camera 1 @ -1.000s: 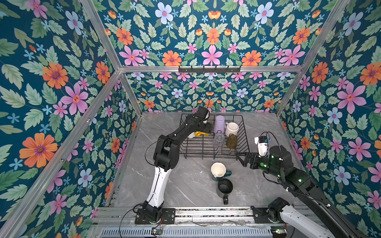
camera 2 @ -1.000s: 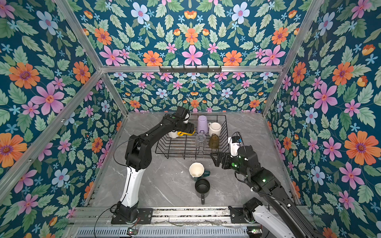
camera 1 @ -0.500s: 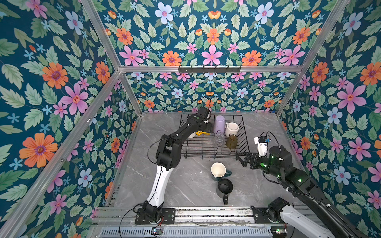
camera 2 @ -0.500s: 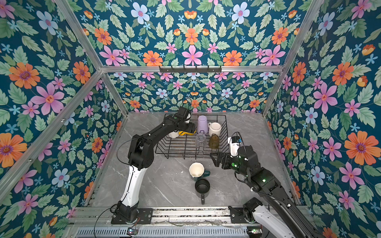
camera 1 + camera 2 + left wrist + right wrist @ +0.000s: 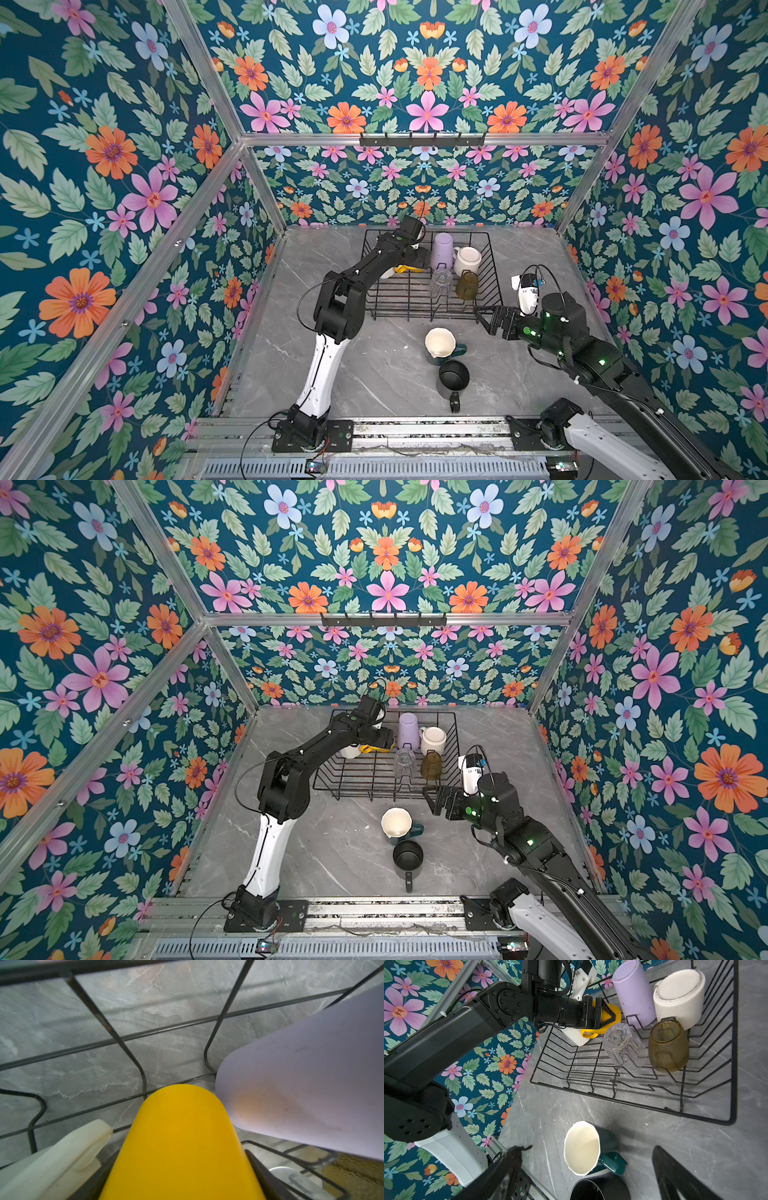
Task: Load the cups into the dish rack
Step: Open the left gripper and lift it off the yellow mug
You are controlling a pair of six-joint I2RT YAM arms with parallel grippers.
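Observation:
The black wire dish rack (image 5: 399,293) (image 5: 361,775) stands at the back of the table. My left gripper (image 5: 417,259) (image 5: 611,1015) reaches into it, shut on the yellow mug (image 5: 182,1126) (image 5: 614,1012), next to a white mug (image 5: 576,1035) and the lavender tumbler (image 5: 441,249). Also in the rack are an upturned white mug (image 5: 467,259), a clear glass (image 5: 623,1047) and an olive-amber glass (image 5: 668,1047). The dark green mug (image 5: 441,345) and the black mug (image 5: 453,376) stand on the table in front. My right gripper (image 5: 486,318) (image 5: 591,1147) hangs open by the rack's front right corner, above those two mugs.
Floral walls close in the grey marble table (image 5: 374,386) on three sides. A metal rail (image 5: 415,432) with both arm bases runs along the front edge. A black hook bar (image 5: 422,140) is mounted high on the back wall.
My left arm has shifted slightly to the right over the rack with the yellow mug. The right arm and the cups on the table have not moved.

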